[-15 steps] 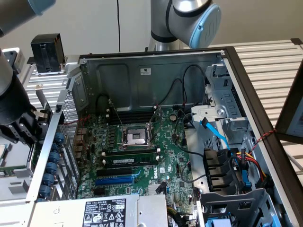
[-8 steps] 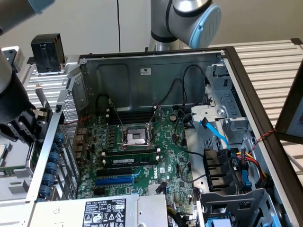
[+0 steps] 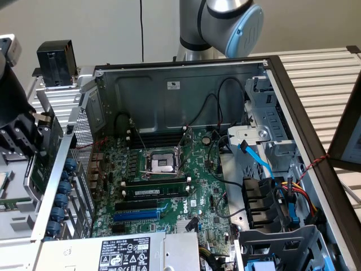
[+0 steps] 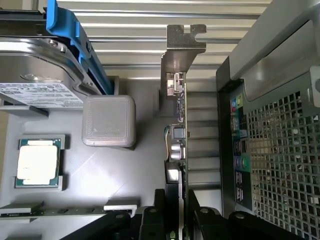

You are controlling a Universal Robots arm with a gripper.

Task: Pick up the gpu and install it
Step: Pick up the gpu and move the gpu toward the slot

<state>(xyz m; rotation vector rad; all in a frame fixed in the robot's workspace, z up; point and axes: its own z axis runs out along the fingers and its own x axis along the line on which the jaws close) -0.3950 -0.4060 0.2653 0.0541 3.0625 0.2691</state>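
Note:
My gripper [image 4: 175, 214] is shut on the gpu [image 4: 179, 65], which I see edge-on in the wrist view. Its black fingers [image 4: 150, 222] press on either side of the thin green card. The silver metal end bracket points away from the fingers. The card hangs above a grey tray, just outside the case's rear mesh wall [image 4: 285, 160]. In the exterior view the gripper [image 3: 25, 132] is a dark mass at the far left, outside the open computer case. Inside the case lies the large green motherboard [image 3: 180, 197], with a blue slot [image 3: 135, 215] near its front.
On the grey tray lie a hard drive in a blue carrier [image 4: 40, 65], a grey block [image 4: 109, 121], a loose CPU [image 4: 37, 160] and a thin stick [image 4: 30, 211]. Cables and drive cages [image 3: 276, 197] fill the case on the exterior view's right. The arm's base [image 3: 225, 22] stands behind the case.

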